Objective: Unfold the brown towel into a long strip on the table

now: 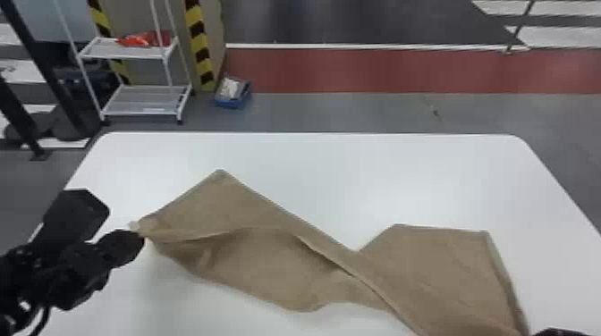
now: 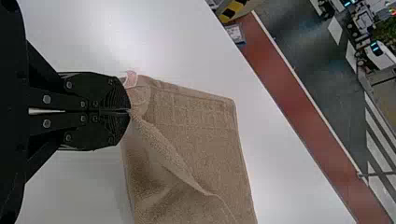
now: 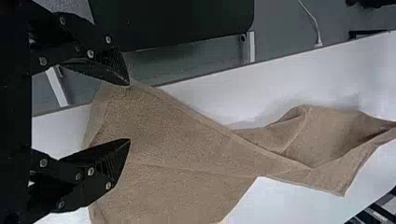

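Across the worktop (image 1: pixel 357 178), with room before its far edge, the brown towel (image 1: pixel 277 263) stretched twisted, one end clenched by the left gripper (image 1: pixel 136 239), the right gripper (image 1: pixel 559 332), fingers parted, near the other.

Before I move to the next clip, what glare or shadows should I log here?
Head view: faint sheen on the table, soft shadow beside the towel; left wrist view: a bright glare patch on the table; right wrist view: soft grey shadow along one edge of the towel.
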{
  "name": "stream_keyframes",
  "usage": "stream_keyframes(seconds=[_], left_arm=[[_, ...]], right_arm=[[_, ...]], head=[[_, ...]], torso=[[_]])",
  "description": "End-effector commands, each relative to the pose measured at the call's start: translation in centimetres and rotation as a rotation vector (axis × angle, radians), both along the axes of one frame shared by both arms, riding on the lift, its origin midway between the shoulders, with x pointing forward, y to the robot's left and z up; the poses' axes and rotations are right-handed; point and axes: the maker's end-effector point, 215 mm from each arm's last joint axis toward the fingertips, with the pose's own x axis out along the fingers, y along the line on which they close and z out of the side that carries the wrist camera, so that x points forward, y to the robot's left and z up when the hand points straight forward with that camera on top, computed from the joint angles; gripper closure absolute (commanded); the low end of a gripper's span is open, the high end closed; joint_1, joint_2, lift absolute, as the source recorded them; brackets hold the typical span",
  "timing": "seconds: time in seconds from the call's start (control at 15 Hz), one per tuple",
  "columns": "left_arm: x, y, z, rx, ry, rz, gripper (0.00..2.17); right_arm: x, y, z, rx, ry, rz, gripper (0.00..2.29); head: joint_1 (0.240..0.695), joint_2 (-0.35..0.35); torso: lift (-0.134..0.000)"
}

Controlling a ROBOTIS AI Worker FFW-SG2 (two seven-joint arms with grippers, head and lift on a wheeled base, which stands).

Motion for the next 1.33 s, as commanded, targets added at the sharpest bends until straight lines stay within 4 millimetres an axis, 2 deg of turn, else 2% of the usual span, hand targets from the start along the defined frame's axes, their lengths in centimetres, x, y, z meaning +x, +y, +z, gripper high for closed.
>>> stream_keyframes(seconds=[0.0,0.27,0.4,0.47,0.6,0.73,0.8,1.0,1.2,1.27], left_arm=[[0.1,-0.2,-0.2,0.005,-0.001,-0.015,1.97],[0.2,-0.8,-0.1,0.007,-0.009,-0.042,1.97],[0.1,-1.0,-0.1,0.006,-0.006,-0.048,1.97],[0.0,-0.8,-0.2,0.01,-0.004,-0.046,1.97],[-0.3,-0.3,-0.4,0.018,0.002,-0.043,1.97],[-0.2,-0.2,-0.5,0.019,0.001,-0.046,1.97],[-0.1,-0.3,-0.5,0.022,-0.002,-0.052,1.97],[0.1,-1.0,-0.5,0.013,-0.004,-0.064,1.97],[0.1,-1.4,-0.6,0.009,-0.004,-0.068,1.97],[0.1,-1.6,-0.7,0.008,-0.004,-0.069,1.97]], right_arm=[[1.2,0.0,-0.7,0.009,0.012,-0.063,0.1],[4.8,0.9,-5.1,0.024,0.107,-0.213,0.2],[5.7,2.8,-6.8,0.027,0.144,-0.205,0.25],[6.0,3.2,-7.2,0.027,0.154,-0.209,0.36],[6.2,3.2,-7.3,0.032,0.174,-0.222,0.75],[7.0,2.8,-6.6,0.036,0.155,-0.225,1.51],[8.1,1.9,-5.8,0.036,0.122,-0.247,1.57],[14.0,-1.7,-2.5,0.031,-0.019,-0.322,1.57],[21.8,-5.1,0.5,0.027,-0.139,-0.4,1.57],[24.2,-6.0,0.9,0.023,-0.164,-0.425,1.57]], head=[[0.695,-0.007],[0.695,-0.011],[0.695,-0.006],[0.695,-0.001],[0.695,0.017],[0.695,0.037],[0.695,0.04],[0.695,0.017],[0.695,-0.05],[0.695,-0.064]], torso=[[-0.123],[-0.123],[-0.123],[-0.123],[-0.123],[-0.123],[-0.123],[-0.123],[-0.123],[-0.123]])
